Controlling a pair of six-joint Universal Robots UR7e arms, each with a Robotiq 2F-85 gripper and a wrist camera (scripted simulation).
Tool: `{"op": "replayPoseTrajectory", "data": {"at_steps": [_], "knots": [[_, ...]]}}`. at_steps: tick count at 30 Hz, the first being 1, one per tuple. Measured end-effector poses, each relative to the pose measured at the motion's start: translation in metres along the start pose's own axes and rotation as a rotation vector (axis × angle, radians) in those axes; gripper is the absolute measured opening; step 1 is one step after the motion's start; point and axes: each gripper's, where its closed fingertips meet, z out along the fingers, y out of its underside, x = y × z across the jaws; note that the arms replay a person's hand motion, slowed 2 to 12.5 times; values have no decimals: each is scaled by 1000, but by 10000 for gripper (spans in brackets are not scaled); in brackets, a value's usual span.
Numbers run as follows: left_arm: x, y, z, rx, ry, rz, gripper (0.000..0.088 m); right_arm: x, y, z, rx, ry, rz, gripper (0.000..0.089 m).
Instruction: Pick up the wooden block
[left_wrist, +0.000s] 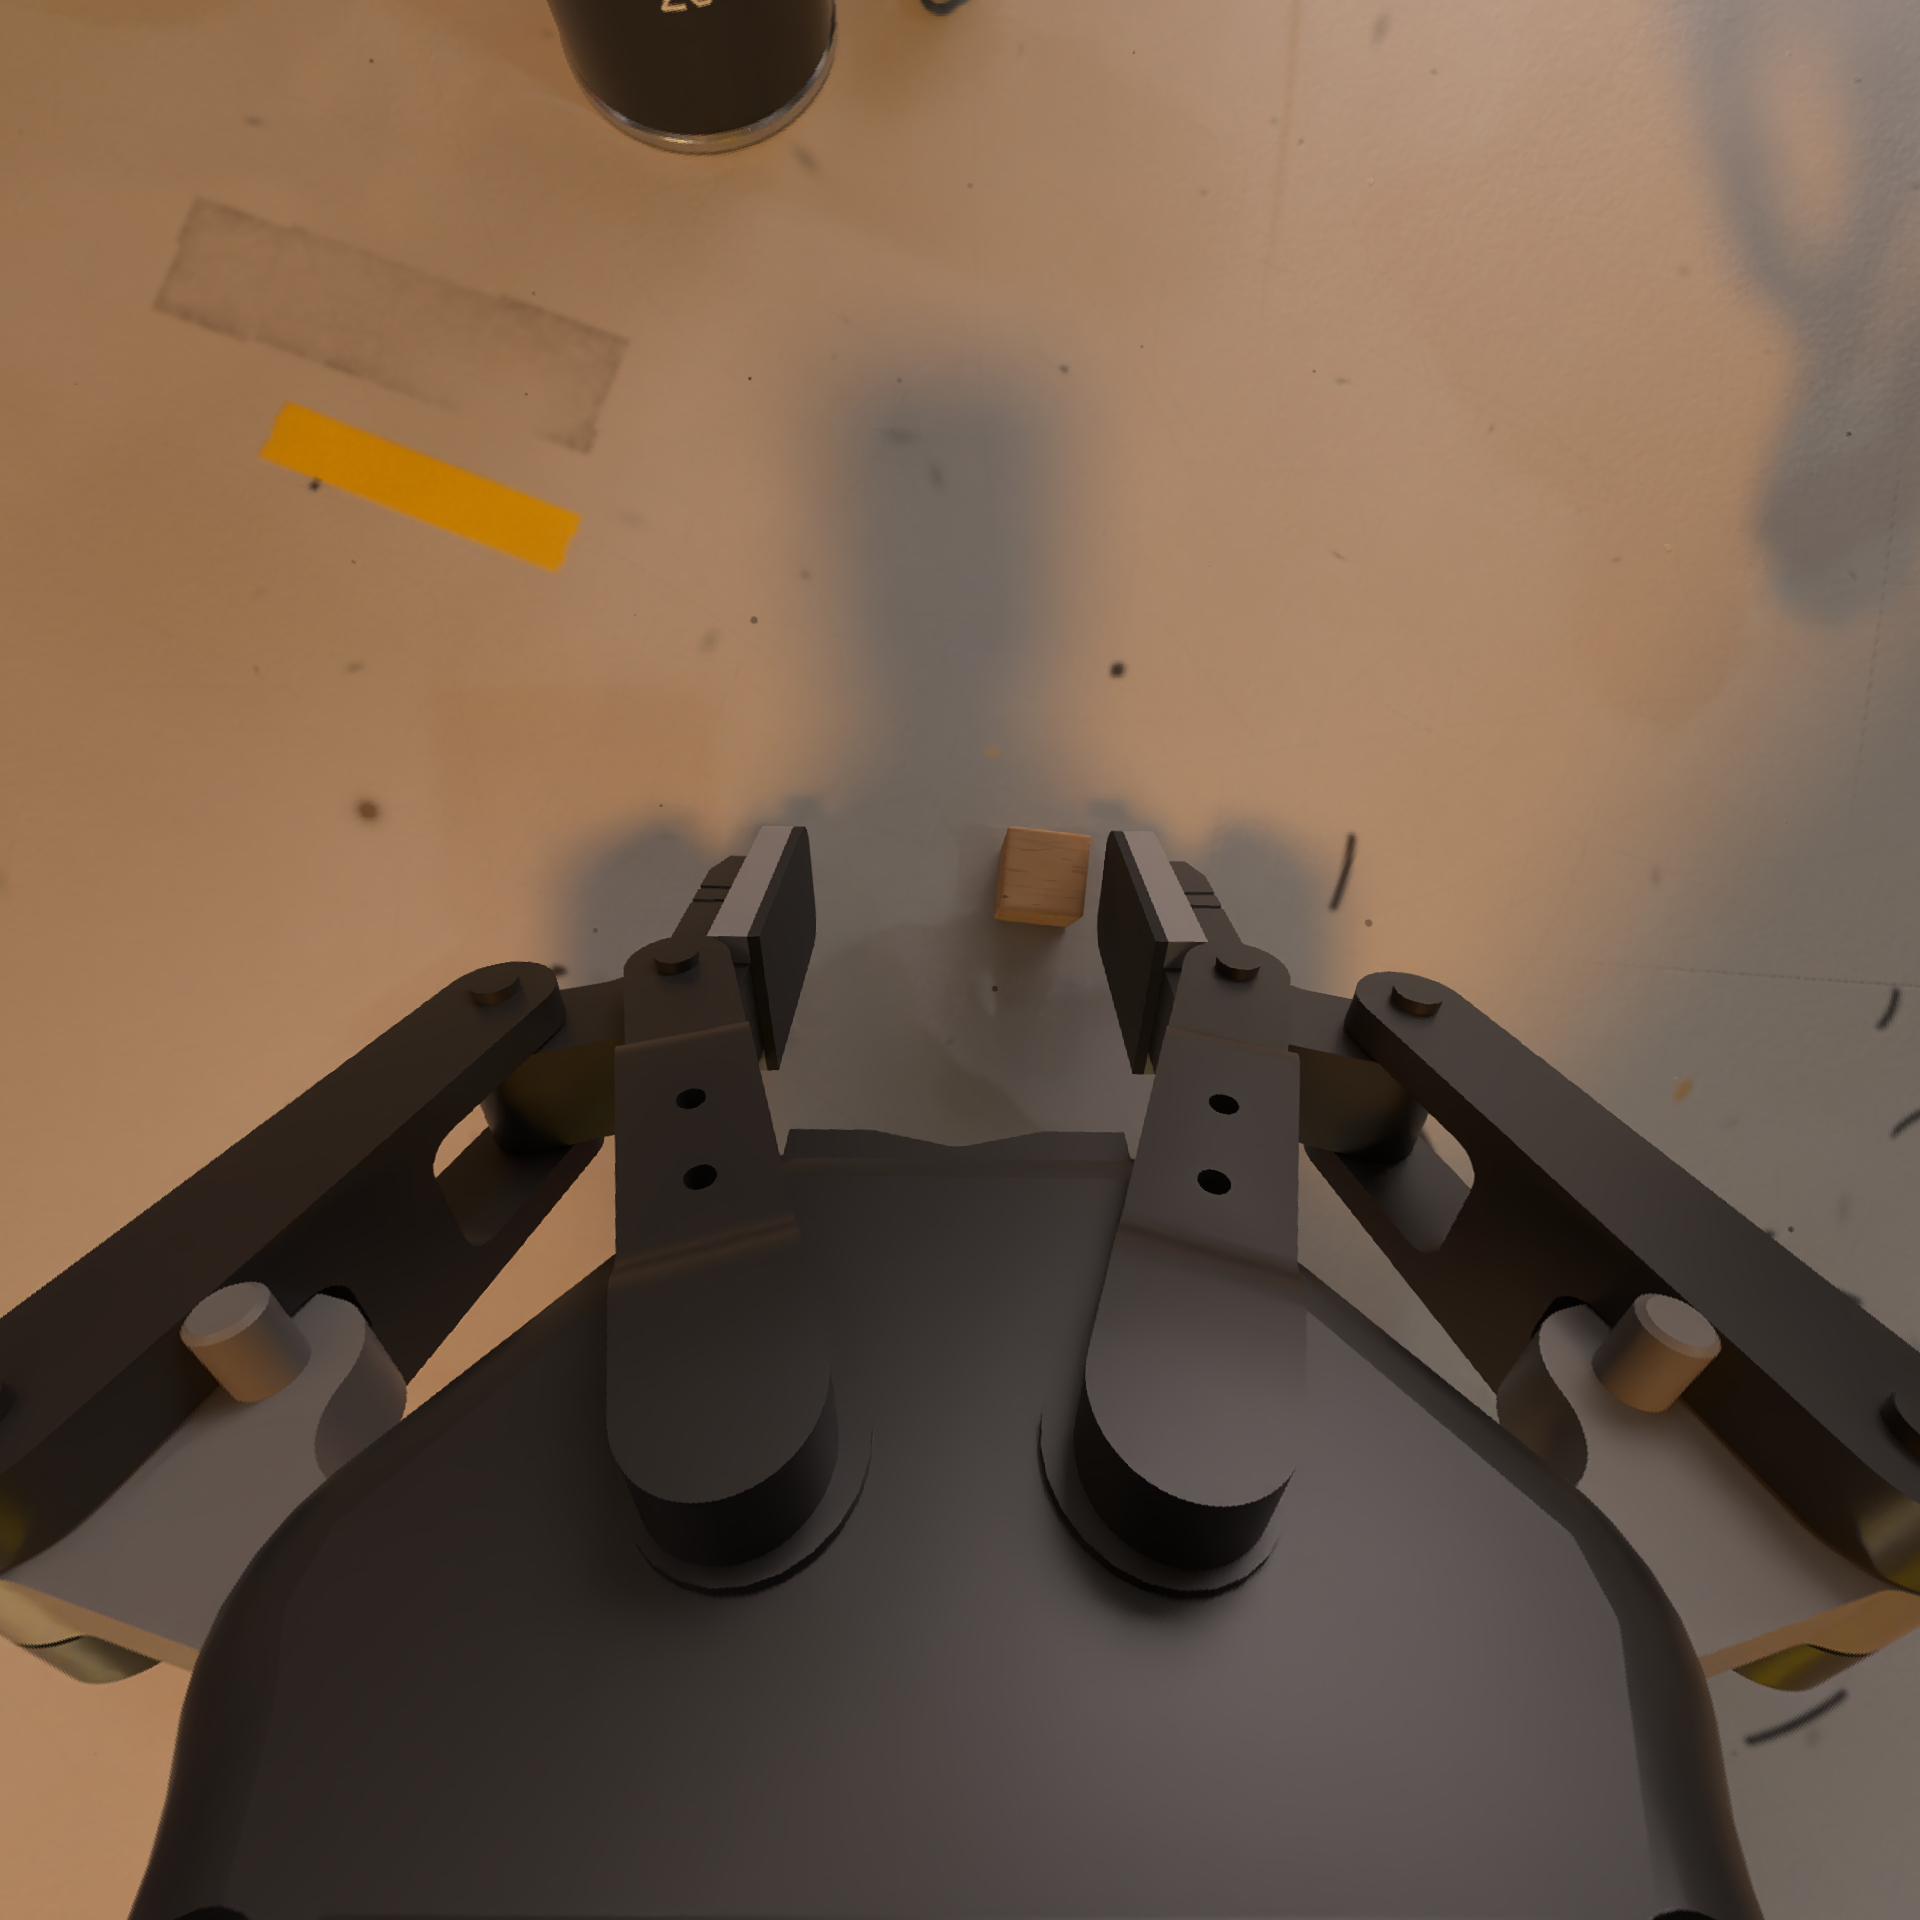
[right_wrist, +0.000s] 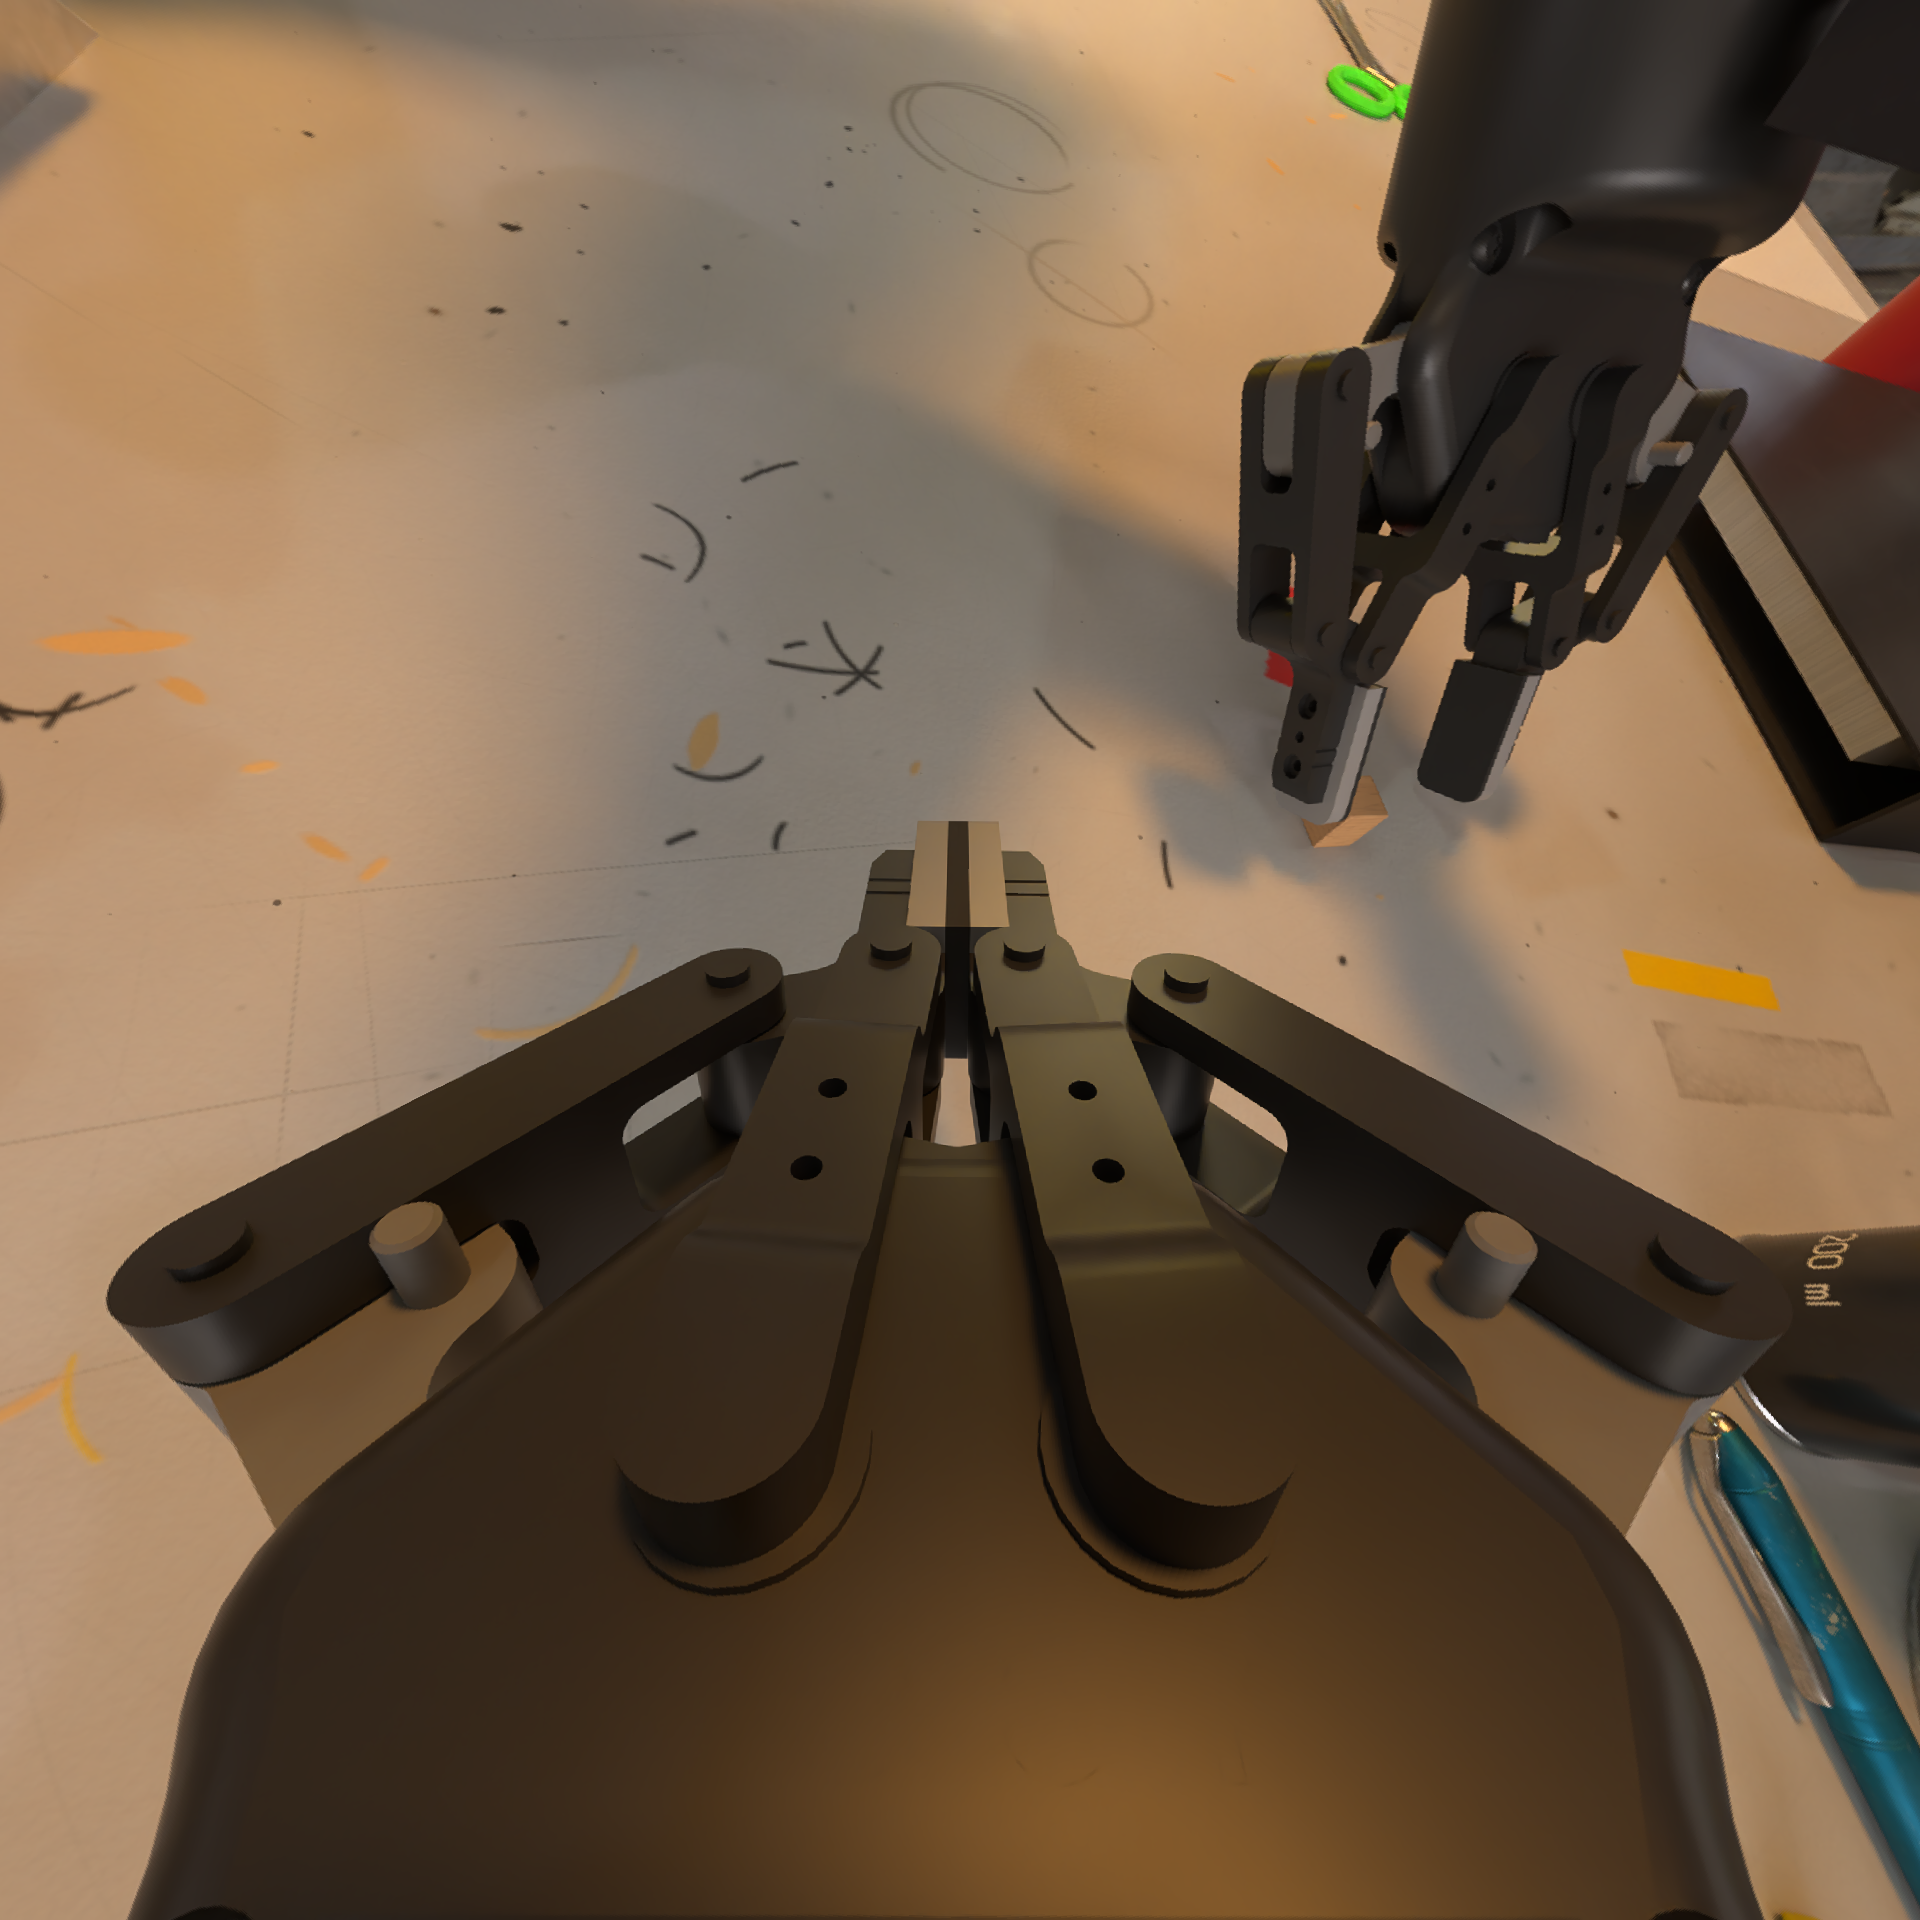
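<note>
A small light wooden block (left_wrist: 1042, 876) lies on the tan tabletop. My left gripper (left_wrist: 954, 883) is open and points down at it. The block sits between the two fingers, close to the right-hand finger (left_wrist: 1141, 914) and apart from the left-hand one. In the right wrist view the left gripper (right_wrist: 1397, 774) stands at the upper right with the block (right_wrist: 1349, 826) just below its fingertips, partly hidden by one finger. My right gripper (right_wrist: 958, 868) is shut and empty, low over the table, well away from the block.
A dark beaker (left_wrist: 694, 62) stands at the far edge, also by the right gripper (right_wrist: 1829, 1320). Yellow tape (left_wrist: 419, 485) and a grey tape patch (left_wrist: 390, 322) lie left. A dark box (right_wrist: 1808, 582), a blue pen (right_wrist: 1818, 1631) and a green item (right_wrist: 1366, 94) lie right.
</note>
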Motion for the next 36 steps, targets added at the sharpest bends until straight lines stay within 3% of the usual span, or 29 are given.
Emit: {"op": "replayPoseTrajectory", "data": {"at_steps": [17,23,30,36], "knots": [[4,-1,1,10,11,15,397,-7,4,7,-11,-30,-7,0],[7,-3,1,24,17,26,261,-6,4,8,-14,-26,-7,0],[12,-4,3,30,27,54,184,0,8,8,-26,6,7,0],[15,-8,1,57,9,129,133,12,10,6,-37,71,22,0]]}}
